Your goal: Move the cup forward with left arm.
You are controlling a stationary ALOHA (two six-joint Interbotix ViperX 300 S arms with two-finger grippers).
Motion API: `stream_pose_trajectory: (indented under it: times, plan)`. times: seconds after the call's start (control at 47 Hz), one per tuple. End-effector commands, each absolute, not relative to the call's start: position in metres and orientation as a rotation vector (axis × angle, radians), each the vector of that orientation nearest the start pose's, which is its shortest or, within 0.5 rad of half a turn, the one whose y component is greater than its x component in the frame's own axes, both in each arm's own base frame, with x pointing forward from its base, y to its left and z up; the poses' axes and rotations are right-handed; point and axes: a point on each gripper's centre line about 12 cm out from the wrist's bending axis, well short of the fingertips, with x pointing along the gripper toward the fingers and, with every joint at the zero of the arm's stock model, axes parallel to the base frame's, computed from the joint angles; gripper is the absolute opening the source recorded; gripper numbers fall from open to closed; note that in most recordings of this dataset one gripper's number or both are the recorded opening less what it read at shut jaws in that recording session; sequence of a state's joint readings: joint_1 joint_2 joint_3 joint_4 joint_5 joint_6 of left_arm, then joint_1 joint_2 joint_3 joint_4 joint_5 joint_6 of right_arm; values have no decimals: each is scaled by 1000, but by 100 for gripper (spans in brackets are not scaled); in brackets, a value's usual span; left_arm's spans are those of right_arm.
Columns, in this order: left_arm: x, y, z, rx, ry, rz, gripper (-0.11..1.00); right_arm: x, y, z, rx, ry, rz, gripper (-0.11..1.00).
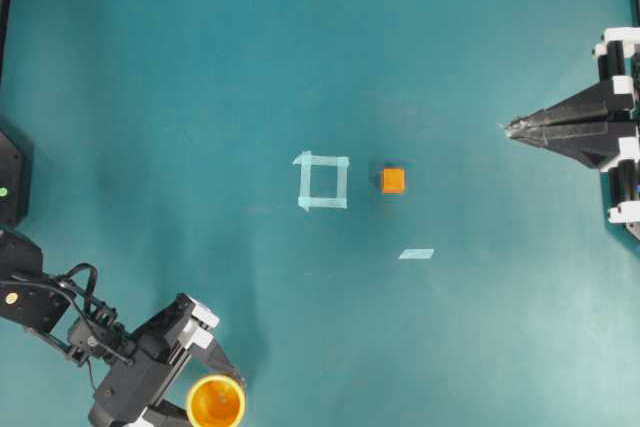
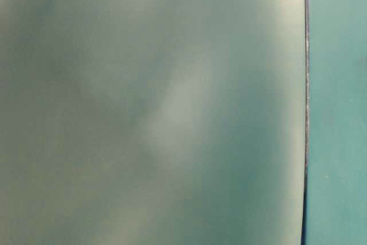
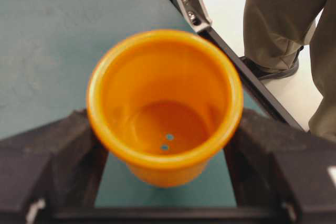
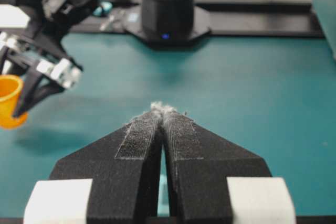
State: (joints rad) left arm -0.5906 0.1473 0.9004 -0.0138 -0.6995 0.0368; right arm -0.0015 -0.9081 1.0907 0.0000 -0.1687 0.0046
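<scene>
Orange cup (image 1: 216,402) sits pinched between the left gripper (image 1: 205,387) fingers at the near-left edge, ready to be carried forward.

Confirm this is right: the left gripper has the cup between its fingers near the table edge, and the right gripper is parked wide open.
Not quite. The right gripper is shut, its fingertips pressed together, as the right wrist view shows. The rest stands: the left gripper has the cup between its fingers near the table edge, seen in the overhead and left wrist views.
</scene>
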Motion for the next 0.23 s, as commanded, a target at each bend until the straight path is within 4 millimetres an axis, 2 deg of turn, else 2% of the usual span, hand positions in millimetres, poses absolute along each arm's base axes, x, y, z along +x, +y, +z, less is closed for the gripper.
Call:
stream_pose_trajectory:
  times: [0.0,0.213]
  plan:
    - [306,-206,124,121,298,-584,64,216,-1,315,3,-15,-3,0]
    - [306,-205,124,121,298,-583,64,216,-1,314,5,-12,-3,0]
